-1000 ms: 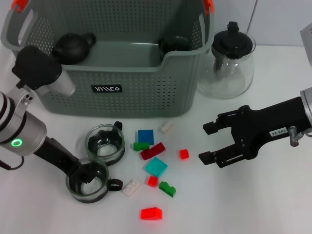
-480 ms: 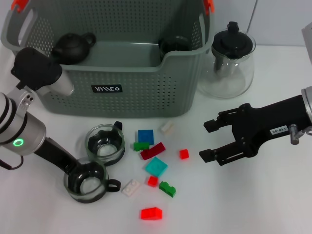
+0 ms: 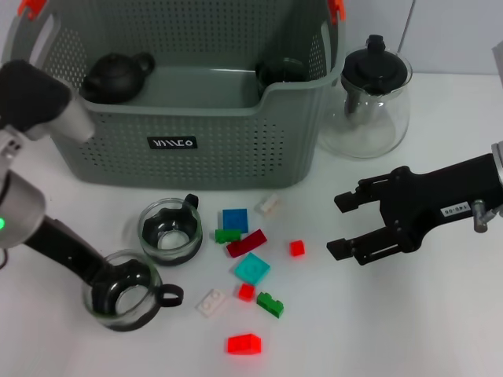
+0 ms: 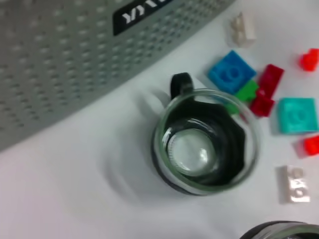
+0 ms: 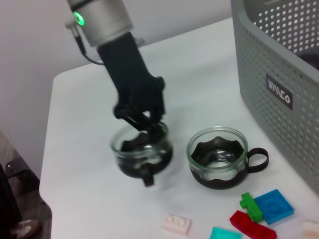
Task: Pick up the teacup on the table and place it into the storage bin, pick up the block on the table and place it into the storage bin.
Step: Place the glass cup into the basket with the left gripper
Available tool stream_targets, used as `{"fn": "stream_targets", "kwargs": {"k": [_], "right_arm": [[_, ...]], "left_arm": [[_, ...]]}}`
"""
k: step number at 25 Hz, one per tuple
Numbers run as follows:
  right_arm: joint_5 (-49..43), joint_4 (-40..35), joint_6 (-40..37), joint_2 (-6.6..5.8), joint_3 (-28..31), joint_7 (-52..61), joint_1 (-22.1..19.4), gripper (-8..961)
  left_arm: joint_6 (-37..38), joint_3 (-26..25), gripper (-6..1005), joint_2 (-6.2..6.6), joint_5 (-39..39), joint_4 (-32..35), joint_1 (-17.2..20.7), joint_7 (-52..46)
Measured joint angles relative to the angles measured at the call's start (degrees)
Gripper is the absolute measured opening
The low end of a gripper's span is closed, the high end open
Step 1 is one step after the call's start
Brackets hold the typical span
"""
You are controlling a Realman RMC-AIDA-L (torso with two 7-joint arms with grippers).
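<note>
L pincer (image 3: 110, 279) is clamped on the rim of a clear glass teacup with a black inner holder and black handle (image 3: 122, 289), low at about 7 o'clock on the white bench (image 3: 409, 330) in the head view; cup handle sticks out toward 3 o'clock. Right wrist view shows it best: dark fingers (image 5: 144, 119) pinch the cup wall, one inside, one outside, cup upright. Whether the cup is clear of the bench or just resting, can't tell.

What the next move hangs on: the big grey-green perforated storage bin w/ orange handle clips (image 3: 196, 149) lies toward 12–1 o'clock from the held cup, well apart, w/ a tall near wall in between. So my read is the L arm has to go up first, then over the rim. L arm is much the nearer one to the bin's near-left corner. Its forearm runs down from about 9 o'clock, wrist angled low over the bench.

A second glass teacup, same type (image 3: 167, 232), sits just beside the held one toward 1 o'clock, right on the path — could get clipped.

R pincer (image 3: 346, 228) hovers at 3–4 o'clock, jaws apart, pointing toward 9 o'clock at the scattered small plastic blocks; the little red cube block (image 3: 296, 248) is nearest to it, near but not touching.
</note>
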Motion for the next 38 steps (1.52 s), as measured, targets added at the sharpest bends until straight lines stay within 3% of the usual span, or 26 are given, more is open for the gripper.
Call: {"fn": "stream_targets", "kwargs": {"k": [3,8,11,13,17,24,27,31,38], "right_arm": [[0.00,0.05,-0.60,-0.45,0.71,0.02,-0.03,848],[-0.01,1.04,-2.64,-1.55,2.12,0.25,0.02,845],[0.00,2.58,-3.55,-2.27,3.56,0.57,0.38,842],[0.00,3.16,-4.15,-2.69,4.53,1.00,0.51,841],[0.00,3.48,-4.72,-3.33,6.14,2.88,0.46,840],[-0.01,4.07,-4.45,-4.29,6.94,6.40,0.63,840],[-0.08,4.08,-4.38,-4.43,6.95,7.39,1.03,840],[-0.98,4.97,-3.65,-4.47,6.96,7.63,1.85,841],[-2.74,8.15,-2.61,-4.34,6.89,6.89,3.82,842]], "left_arm": [[6.90,-5.28,60,0.10,-4.72,4.41,-0.60,0.88],[14.27,-18.71,59,0.64,-25.27,9.03,-5.95,2.07],[12.17,-23.08,58,2.00,-35.17,10.35,-9.93,2.10],[7.40,-22.99,58,3.48,-36.64,9.39,-12.34,2.06],[-4.12,-19.52,57,6.96,-29.15,1.16,-17.92,1.50],[-24.26,-17.18,55,11.63,-13.42,-22.99,-28.99,1.37],[-31.02,-17.01,55,12.95,-8.54,-32.59,-32.68,1.32],[-37.89,-16.94,54,12.69,-4.56,-38.80,-34.84,1.31],[-45.89,-16.01,52,10.48,-1.48,-44.93,-35.31,1.35]]}}
